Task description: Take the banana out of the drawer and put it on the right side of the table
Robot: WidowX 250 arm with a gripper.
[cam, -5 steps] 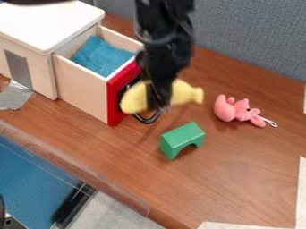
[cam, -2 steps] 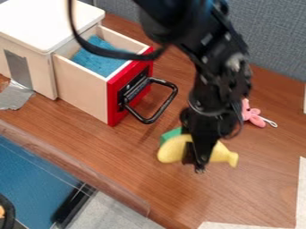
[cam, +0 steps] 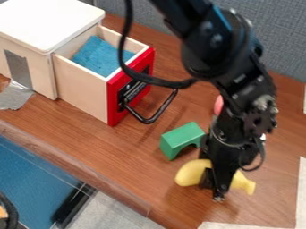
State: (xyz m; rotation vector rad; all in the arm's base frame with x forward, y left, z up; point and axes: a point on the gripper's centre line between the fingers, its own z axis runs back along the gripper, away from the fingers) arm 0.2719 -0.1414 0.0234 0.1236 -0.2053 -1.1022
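Observation:
The black gripper [cam: 216,190] hangs low over the front right part of the table [cam: 137,165], shut on the middle of the yellow banana [cam: 192,173]. The banana's two ends stick out to the left and right of the gripper; whether it touches the tabletop I cannot tell. At the upper left, the wooden drawer [cam: 83,89] with its red front stands pulled out, with a blue cloth [cam: 99,57] inside.
A green arch block [cam: 181,137] lies just behind and left of the banana. The pink plush toy [cam: 218,105] is mostly hidden behind the arm. The drawer's black handle [cam: 158,112] juts out over the table. Tape [cam: 14,96] is stuck at the left.
The gripper has carried the banana from beside the drawer front toward the front right, past the green block. The arm now covers most of the pink toy.

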